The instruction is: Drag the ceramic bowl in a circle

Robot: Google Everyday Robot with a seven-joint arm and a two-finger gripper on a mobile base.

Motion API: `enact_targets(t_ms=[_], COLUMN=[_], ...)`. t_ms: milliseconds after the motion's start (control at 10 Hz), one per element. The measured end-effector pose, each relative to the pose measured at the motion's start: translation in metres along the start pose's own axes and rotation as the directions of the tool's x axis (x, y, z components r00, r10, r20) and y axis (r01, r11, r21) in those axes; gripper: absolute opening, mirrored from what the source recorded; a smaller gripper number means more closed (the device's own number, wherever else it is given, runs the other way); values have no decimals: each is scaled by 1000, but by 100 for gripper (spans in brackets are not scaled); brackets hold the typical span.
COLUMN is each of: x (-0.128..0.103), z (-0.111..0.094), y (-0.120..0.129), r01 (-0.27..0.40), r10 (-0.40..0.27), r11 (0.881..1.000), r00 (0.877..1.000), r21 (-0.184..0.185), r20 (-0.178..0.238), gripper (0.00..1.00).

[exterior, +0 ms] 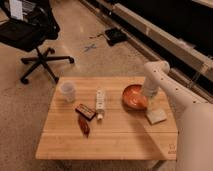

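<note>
Orange-red and shallow, the ceramic bowl (134,96) sits on the wooden table (110,142), right against the gripper (147,101). The gripper comes down at the bowl's right-hand rim, and we cannot tell whether it clasps the rim or only touches it. Just beside the gripper, toward the table's near edge, lies a pale square pad (156,116). Beyond the bowl from the gripper we see a white tube (100,103), a dark packet (85,111), a reddish-brown wrapper (84,125) and, farthest off, a translucent cup (68,91).
</note>
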Motion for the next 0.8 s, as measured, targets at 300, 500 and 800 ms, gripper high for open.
enact_targets(t_ms=[300, 500, 800], x=[-4, -4, -3], z=[14, 18, 19], y=[-3, -2, 0], r01=[29, 38, 40], r10=[-29, -39, -41], r11=[999, 998, 998], r00=[1000, 999, 999], r21=[-35, -51, -55], r20=[-3, -10, -4], gripper=[59, 41, 8])
